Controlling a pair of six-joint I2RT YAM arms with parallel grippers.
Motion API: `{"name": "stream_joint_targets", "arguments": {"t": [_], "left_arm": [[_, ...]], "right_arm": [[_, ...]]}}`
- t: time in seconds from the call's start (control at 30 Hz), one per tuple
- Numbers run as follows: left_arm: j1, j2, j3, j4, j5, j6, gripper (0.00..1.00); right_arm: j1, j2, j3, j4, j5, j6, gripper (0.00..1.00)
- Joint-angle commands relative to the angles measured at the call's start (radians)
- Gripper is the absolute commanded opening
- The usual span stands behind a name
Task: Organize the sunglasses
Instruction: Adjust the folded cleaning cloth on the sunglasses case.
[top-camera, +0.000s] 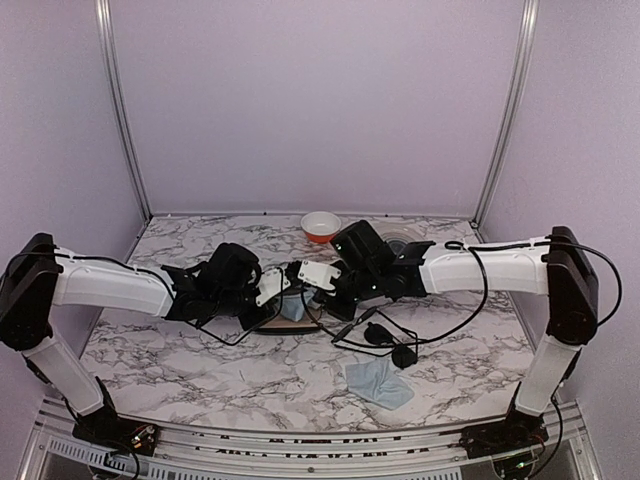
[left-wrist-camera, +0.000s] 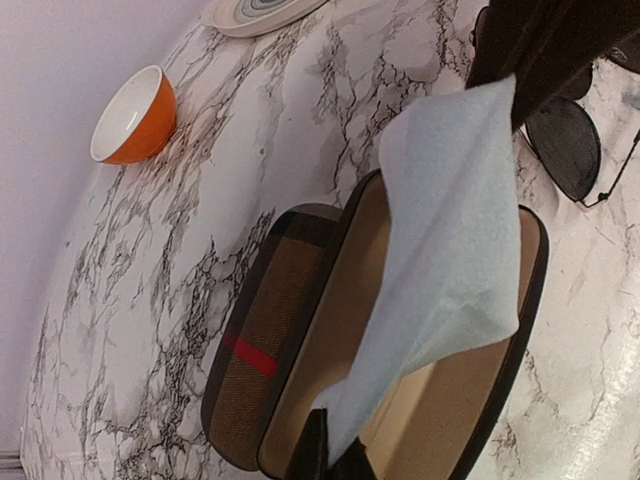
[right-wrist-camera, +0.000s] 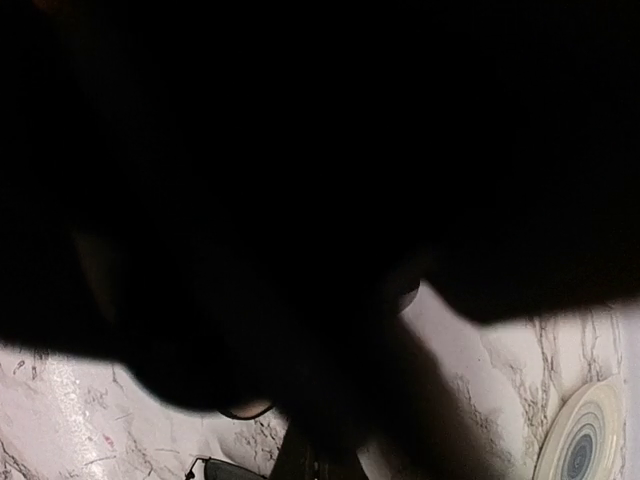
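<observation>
Marble worktop (top-camera: 180, 360). An open plaid case (left-wrist-camera: 270, 330) sits at centre, a cloth (left-wrist-camera: 450, 250) dangling over it, seemingly pinched by the left claw (left-wrist-camera: 330, 458) (right claw (top-camera: 322, 288): cannot tell). The sunglasses (left-wrist-camera: 565, 145) lie just right of the case. Best to move the cloth aside first, then lift them gently.

blocked: cloth (left-wrist-camera: 450, 250) hangs over open case (left-wrist-camera: 270, 340); sunglasses (left-wrist-camera: 565, 145) lie just beside it | free: table (top-camera: 190, 370) front-left
</observation>
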Motion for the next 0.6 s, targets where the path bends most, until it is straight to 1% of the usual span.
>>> {"name": "stream_joint_targets", "arguments": {"t": [0.0, 0.23, 0.37, 0.57], "left_arm": [[0.011, 0.01, 0.018, -0.105, -0.114, 0.04, 0.01], [0.011, 0.017, 0.03, -0.126, -0.166, 0.047, 0.02], [0.009, 0.042, 0.066, -0.185, -0.191, 0.038, 0.02], [0.009, 0.048, 0.067, -0.214, -0.163, 0.001, 0.03]], "right_arm": [[-0.016, 0.029, 0.035, -0.048, 0.007, -0.031, 0.0], [-0.017, 0.1, 0.06, -0.04, -0.021, -0.035, 0.0], [-0.017, 0.136, 0.078, -0.051, -0.009, -0.054, 0.0], [-0.018, 0.176, 0.078, -0.061, 0.008, -0.093, 0.0]]}}
